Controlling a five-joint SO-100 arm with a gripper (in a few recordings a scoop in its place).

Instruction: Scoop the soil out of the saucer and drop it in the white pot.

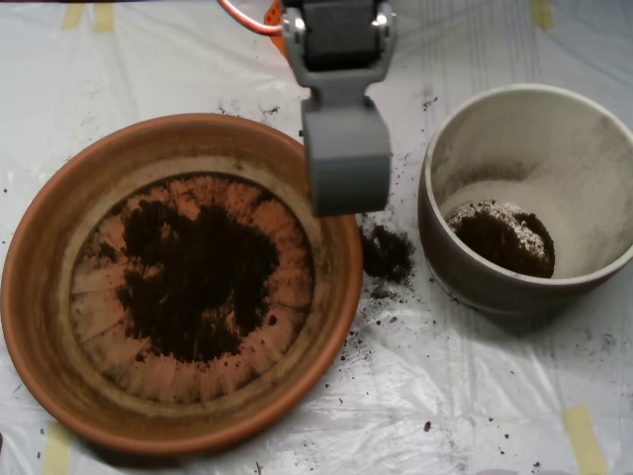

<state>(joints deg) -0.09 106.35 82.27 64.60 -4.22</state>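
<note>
Overhead view: the scoop (pixel 346 163) hangs over the saucer's rim at about the two o'clock point of the dish, its grey shell seen from above as one closed-looking block, so whether it carries anything cannot be told. Below and to the left, the saucer (pixel 59 327) holds a broad dark patch of soil (pixel 198 282) across the middle of its ridged floor, with bare terracotta showing around it. At three o'clock from the scoop sits the white pot (pixel 584 129), with a small heap of soil low on its floor, so some transfer looks done, while most of the soil seems left in the dish. Between saucer and pot lies a spilled clump (pixel 386 252) on the plastic sheet (pixel 475 396), with loose specks scattered near it. Nothing stands between scoop and pot.
</note>
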